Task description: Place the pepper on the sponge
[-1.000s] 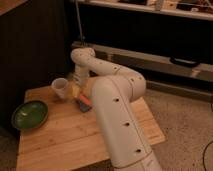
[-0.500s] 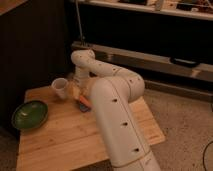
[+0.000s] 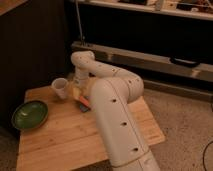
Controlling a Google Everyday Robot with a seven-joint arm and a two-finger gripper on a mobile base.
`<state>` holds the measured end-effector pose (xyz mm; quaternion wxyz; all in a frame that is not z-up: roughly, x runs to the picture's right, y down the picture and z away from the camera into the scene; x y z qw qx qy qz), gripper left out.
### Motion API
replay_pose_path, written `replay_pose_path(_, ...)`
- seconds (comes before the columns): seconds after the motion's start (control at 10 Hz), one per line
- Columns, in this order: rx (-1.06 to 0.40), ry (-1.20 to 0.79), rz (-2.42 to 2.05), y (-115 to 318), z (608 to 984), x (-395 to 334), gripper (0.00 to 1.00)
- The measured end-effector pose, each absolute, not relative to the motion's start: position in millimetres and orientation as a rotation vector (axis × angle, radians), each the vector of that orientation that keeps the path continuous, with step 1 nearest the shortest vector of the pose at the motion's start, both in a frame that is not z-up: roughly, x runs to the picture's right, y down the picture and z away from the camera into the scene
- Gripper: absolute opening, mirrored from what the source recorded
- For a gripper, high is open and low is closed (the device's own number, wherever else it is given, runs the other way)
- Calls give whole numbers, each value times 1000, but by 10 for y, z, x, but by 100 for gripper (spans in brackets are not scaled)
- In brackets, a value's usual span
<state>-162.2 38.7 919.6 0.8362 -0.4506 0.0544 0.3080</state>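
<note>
Camera view: white arm (image 3: 117,115) rises from lower right, bends at the elbow and folds back over the wooden surface (image 3: 65,145), wrist pointing down. Gripper (image 3: 78,91) hangs low just beside the white cup (image 3: 60,88); whether it is open or closed cannot be told. Pepper (image 3: 81,101) lies just beneath, touching the sponge (image 3: 86,107).

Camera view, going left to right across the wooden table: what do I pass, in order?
Green bowl → white cup → hand, low over the wooden table just right of the cup → robot arm.
</note>
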Motion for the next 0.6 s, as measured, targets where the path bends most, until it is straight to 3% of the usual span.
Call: replay_pose_path(0.6,-896,34,732,-214,8796,-1230,80)
